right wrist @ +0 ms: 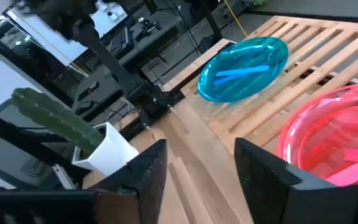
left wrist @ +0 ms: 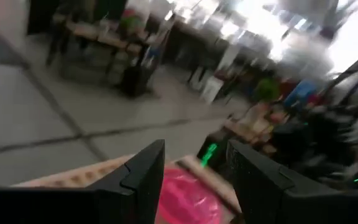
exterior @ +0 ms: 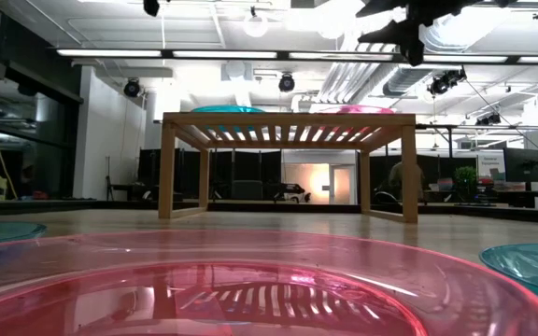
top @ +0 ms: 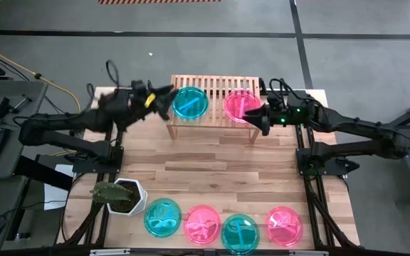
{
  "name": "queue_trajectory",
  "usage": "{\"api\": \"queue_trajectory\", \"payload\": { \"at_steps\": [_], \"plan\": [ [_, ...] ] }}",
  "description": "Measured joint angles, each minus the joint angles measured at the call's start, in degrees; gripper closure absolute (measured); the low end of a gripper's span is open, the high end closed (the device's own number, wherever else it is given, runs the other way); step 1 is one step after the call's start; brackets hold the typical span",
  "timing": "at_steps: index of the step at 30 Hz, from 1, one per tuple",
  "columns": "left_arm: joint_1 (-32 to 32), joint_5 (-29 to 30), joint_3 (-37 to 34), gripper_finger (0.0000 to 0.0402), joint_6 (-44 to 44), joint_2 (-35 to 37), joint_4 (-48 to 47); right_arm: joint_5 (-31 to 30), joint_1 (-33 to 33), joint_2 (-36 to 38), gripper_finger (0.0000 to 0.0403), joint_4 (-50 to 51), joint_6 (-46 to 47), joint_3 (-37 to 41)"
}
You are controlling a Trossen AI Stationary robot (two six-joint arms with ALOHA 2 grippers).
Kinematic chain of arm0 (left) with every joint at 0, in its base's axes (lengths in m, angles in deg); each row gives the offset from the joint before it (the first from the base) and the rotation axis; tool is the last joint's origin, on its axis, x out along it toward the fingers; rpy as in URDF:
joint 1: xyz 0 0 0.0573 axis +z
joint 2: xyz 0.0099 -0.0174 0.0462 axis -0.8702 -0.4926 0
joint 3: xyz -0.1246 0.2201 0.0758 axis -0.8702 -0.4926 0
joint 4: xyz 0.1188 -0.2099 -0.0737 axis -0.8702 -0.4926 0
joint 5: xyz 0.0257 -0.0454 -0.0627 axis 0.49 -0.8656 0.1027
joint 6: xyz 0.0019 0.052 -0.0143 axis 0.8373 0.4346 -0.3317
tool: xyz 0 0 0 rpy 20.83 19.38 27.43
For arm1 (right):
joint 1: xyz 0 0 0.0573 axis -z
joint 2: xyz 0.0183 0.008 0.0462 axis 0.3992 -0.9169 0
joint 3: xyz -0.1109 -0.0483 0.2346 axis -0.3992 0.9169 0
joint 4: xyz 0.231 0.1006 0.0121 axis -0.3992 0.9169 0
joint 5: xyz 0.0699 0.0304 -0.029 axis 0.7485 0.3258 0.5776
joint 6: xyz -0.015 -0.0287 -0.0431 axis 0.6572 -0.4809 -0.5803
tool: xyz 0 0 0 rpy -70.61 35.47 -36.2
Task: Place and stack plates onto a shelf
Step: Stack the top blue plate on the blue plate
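Currently both tools sit empty at the shelf: left tool seemingly parted, right tool partly open. Remaining plates lie toward 6 o'clock, roughly equidistant.

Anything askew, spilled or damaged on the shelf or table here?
Nothing stands out. A teal plate and a pink plate lie flat side by side on the shelf; four more plates sit in a row at the table's near edge.
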Motion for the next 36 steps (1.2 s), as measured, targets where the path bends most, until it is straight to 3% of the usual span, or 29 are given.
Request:
{"api": "queue_trajectory", "payload": {
  "at_steps": [4, 9, 15, 26, 36],
  "plan": [
    [6.4, -4.7, 11.7, 0.0256, -2.2, -3.7, -22.5, -2.5, -0.6, 0.5, 0.0294, 0.0, 1.0, 0.0],
    [11.4, -3.2, 20.7, 0.0303, -1.6, -9.3, -45.3, -6.8, -0.6, 0.3, 0.0389, 0.2, 2.0, 0.0],
    [15.3, -0.6, 19.4, 0.0387, -7.9, -14.0, -60.3, -7.7, -0.6, 0.3, 0.0389, 0.2, 2.9, 0.0],
    [17.2, -2.9, 8.5, 0.0401, -18.3, -17.4, -58.3, -7.6, -0.6, 0.3, 0.0401, 0.2, 2.9, 0.0],
    [21.0, -9.6, 7.5, 0.0401, -18.3, -19.3, -47.4, -7.5, -0.6, 0.3, 0.0402, 0.2, 2.9, 0.0]
  ]
}}
